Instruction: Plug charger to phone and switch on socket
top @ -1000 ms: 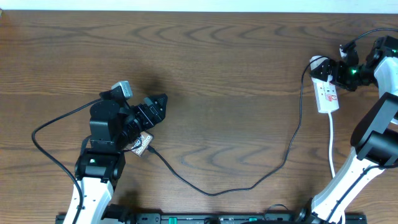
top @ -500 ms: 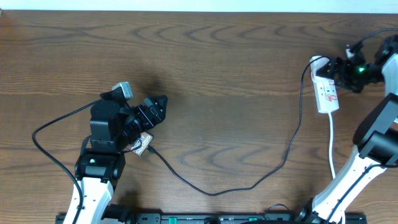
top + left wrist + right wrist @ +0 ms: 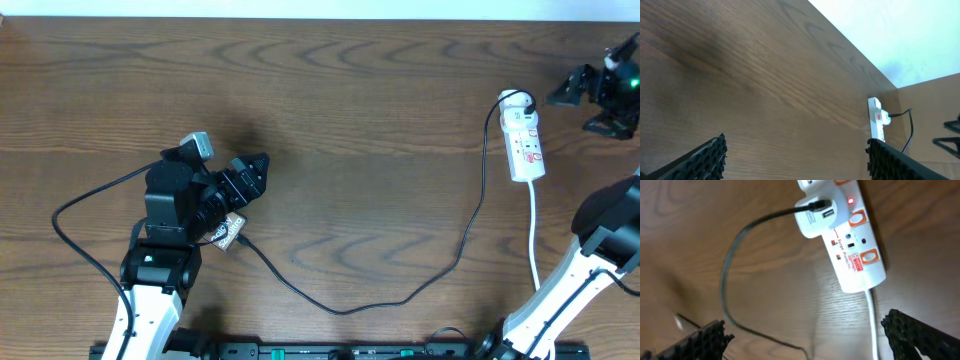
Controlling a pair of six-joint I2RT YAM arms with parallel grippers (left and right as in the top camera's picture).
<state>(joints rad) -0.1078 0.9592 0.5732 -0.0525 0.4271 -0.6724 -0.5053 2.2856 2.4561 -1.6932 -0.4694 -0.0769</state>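
Note:
The white socket lies at the right of the table, and a small red light glows on it in the right wrist view. The black charger runs from the socket's top end in a long loop to the phone. Only a pale corner of the phone shows under the left arm, and I cannot tell whether the tip is seated. My right gripper hangs open to the right of the socket, apart from it. My left gripper is open and empty above the phone, its fingers wide apart.
The socket's white cord runs toward the front edge beside the right arm's base. The left arm's thick black cable loops at the left. The far table edge meets a pale wall.
My right gripper has pulled back to the right, from over the socket's top end to a spot clear of it. The left arm, phone and charger have not moved.

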